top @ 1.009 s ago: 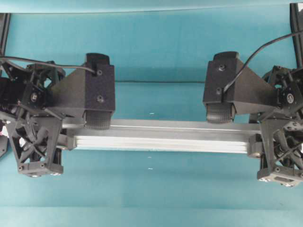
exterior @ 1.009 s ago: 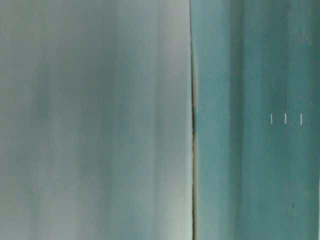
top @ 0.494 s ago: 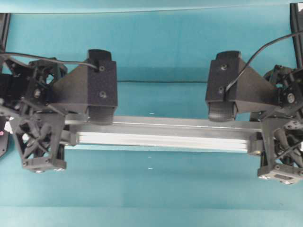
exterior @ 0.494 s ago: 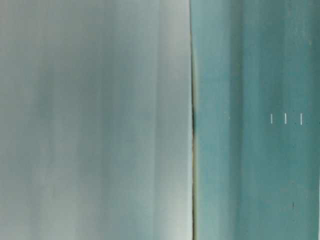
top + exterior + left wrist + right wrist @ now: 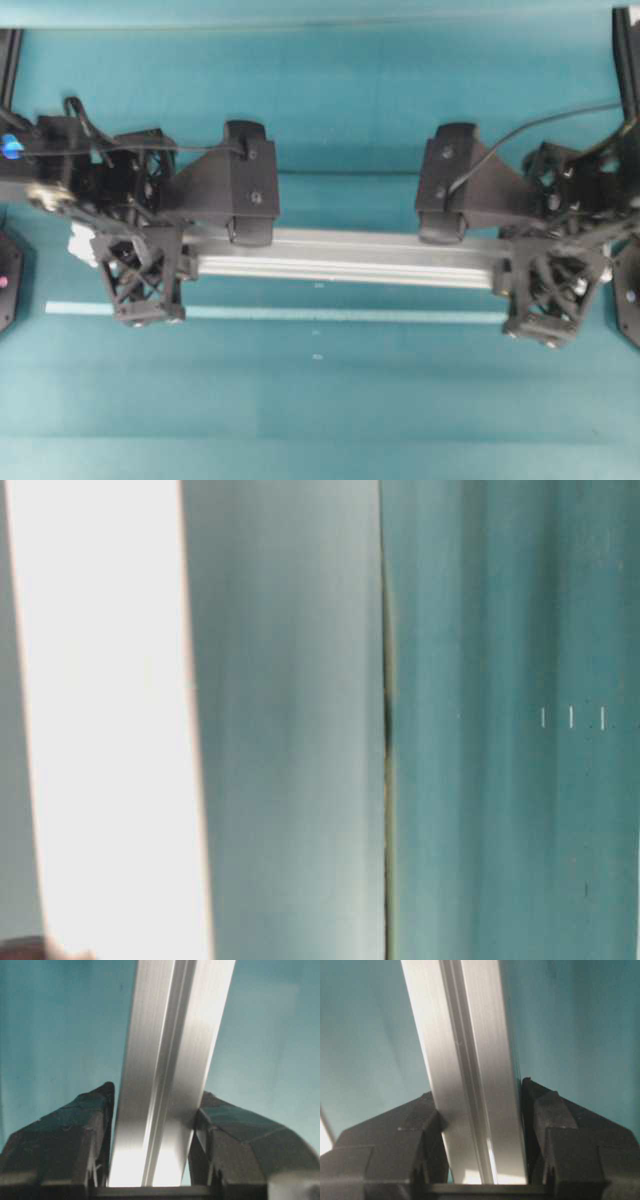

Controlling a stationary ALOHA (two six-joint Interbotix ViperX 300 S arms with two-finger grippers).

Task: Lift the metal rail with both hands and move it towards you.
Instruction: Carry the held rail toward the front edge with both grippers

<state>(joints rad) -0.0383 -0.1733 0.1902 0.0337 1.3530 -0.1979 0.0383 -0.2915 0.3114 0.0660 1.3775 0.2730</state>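
Note:
The metal rail [image 5: 350, 258] lies crosswise over the teal table, silver with lengthwise grooves. My left gripper [image 5: 200, 258] is shut on its left end and my right gripper [image 5: 492, 266] on its right end. Seen from the left wrist, the rail [image 5: 170, 1035] runs away between the black fingers [image 5: 75, 1130], both pressed on its sides, gripper [image 5: 155, 1105]. The right wrist view shows the same grip: the rail [image 5: 465, 1035] is clamped in the gripper [image 5: 480, 1095]. The rail does not touch the table.
A thin pale-blue tape strip [image 5: 300, 313] lies on the table just nearer than the rail. Black frame posts [image 5: 625, 60] stand at the far corners and dark arm bases [image 5: 630, 300] at the sides. The table-level view shows only blurred pale and teal bands [image 5: 500, 780].
Both arms and the rail look smaller and sit higher in the overhead view. The tape strip has come into sight below the rail. A bright band has appeared in the table-level view.

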